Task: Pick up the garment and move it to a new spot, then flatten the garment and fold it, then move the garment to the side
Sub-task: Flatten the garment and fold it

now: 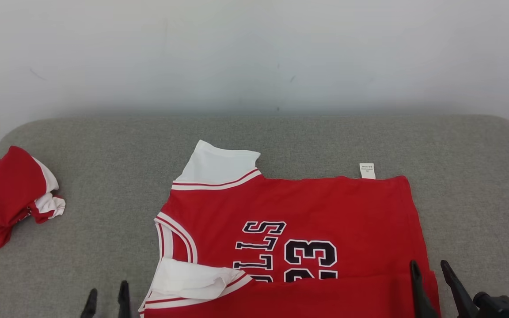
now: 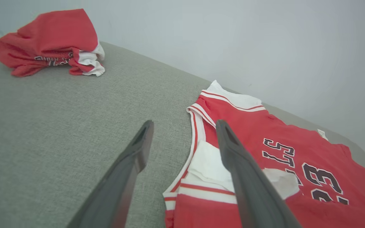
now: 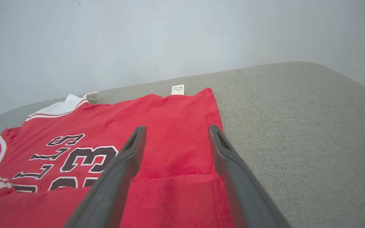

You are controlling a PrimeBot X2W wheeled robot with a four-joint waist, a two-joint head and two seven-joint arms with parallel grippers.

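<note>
Left tool (image 1: pixel 108 288), right tool (image 1: pixel 429 264): fingers apart, at jersey's (image 1: pixel 325 203) near edge

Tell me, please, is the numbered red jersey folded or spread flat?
Partly folded: the jersey has its near edge doubled over the front, hiding part of the number; the rest lies flat.

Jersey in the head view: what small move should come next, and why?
Probably reach the open left gripper and right gripper forward to the jersey's far edge. Its near strip already lies folded over the numbers, while the far half lies flat, so the matching fold seems due.
</note>
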